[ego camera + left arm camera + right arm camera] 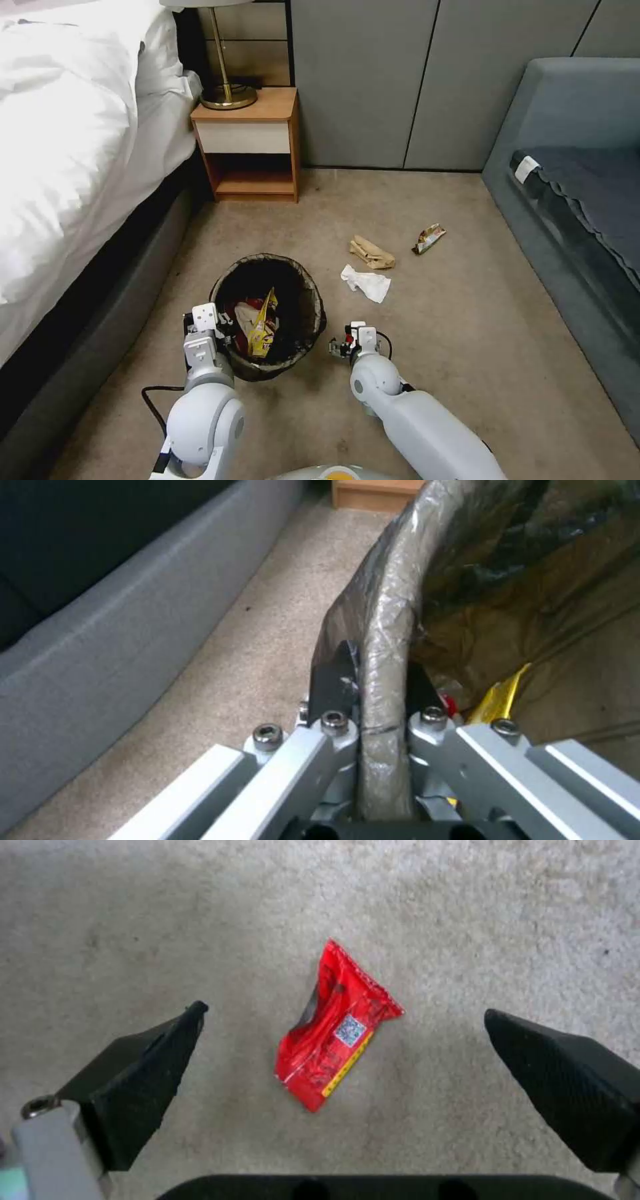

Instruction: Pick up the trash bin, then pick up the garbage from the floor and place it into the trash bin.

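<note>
Kneeling low over beige carpet (467,347): white bed (67,133) on my left, grey sofa (573,200) on my right, wooden nightstand (250,143) with a brass lamp (227,87) ahead by the wall.

Bin (267,313): hangs above the carpet just ahead of my left arm, dark bag folded over the rim. A yellow wrapper (261,327) and some red litter lie inside.

Left gripper (383,700): clenched on the bin rim, one pad outside and one inside, bag film pinched between them.

Right gripper (340,1055): to the right of the bin, pointing down at the floor, fingers (140,1075) spread wide and holding nothing. A red wrapper (333,1040) lies flat on the carpet between them, touching neither pad.

Litter on the floor, beyond the right gripper: white tissue (367,283), nearest; brown paper bag (371,253) just behind it; a small golden wrapper (428,239) farther right, apart from both.
</note>
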